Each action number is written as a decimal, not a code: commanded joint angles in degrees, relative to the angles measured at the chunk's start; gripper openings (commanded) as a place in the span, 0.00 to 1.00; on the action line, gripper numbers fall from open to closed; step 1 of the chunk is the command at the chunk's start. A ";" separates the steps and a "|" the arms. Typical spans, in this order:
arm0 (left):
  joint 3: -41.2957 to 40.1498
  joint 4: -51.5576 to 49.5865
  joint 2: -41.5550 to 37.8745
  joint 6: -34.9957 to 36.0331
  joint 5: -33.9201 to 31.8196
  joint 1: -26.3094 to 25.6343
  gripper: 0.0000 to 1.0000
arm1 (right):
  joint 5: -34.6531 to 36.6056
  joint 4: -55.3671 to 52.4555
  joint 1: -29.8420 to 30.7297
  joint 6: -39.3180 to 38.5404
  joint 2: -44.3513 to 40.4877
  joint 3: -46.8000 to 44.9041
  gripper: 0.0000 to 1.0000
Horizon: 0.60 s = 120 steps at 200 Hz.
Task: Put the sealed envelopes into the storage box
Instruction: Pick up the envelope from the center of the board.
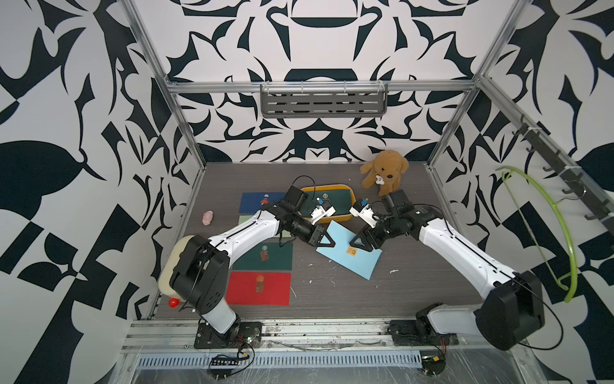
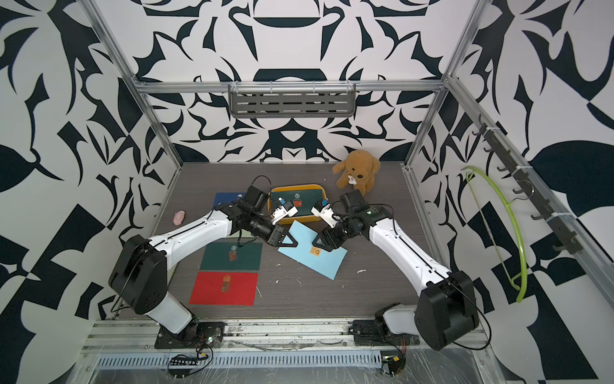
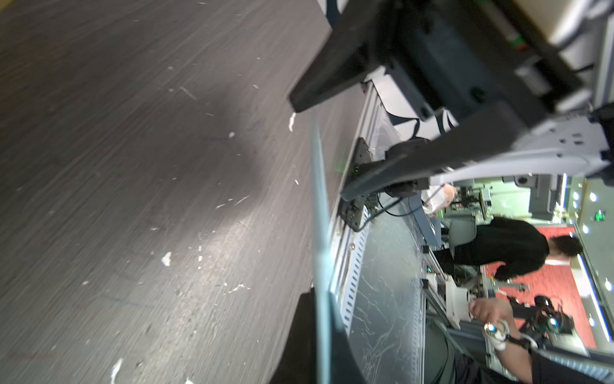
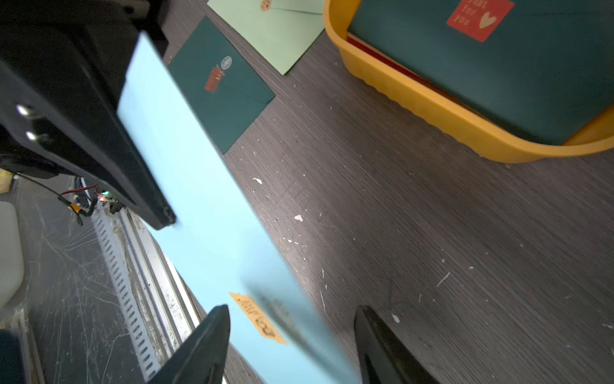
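Five envelopes outside one box, two showing inside; left gripper clamps the blue envelope, right gripper's fingers apart.

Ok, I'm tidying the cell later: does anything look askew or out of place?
The light blue envelope, pinched by the left gripper, sits diagonal to the storage box. Also, small white scraps litter the table.

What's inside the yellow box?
In the box, a dark green envelope with a red sticker lies on top. A red edge peeks out beneath it. Anything lower is covered.
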 commanded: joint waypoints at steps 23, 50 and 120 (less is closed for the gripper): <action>0.27 -6.19 -3.05 5.06 4.27 -0.12 0.00 | -5.26 -4.49 -0.14 -4.89 0.35 2.90 0.66; 0.04 -6.27 -3.71 5.11 2.67 0.05 0.00 | -7.94 -5.00 -0.14 -4.76 -0.09 2.43 0.58; -1.14 -1.08 -3.75 3.53 -0.62 3.00 0.00 | -12.07 -3.97 -0.08 -1.83 0.73 0.72 0.17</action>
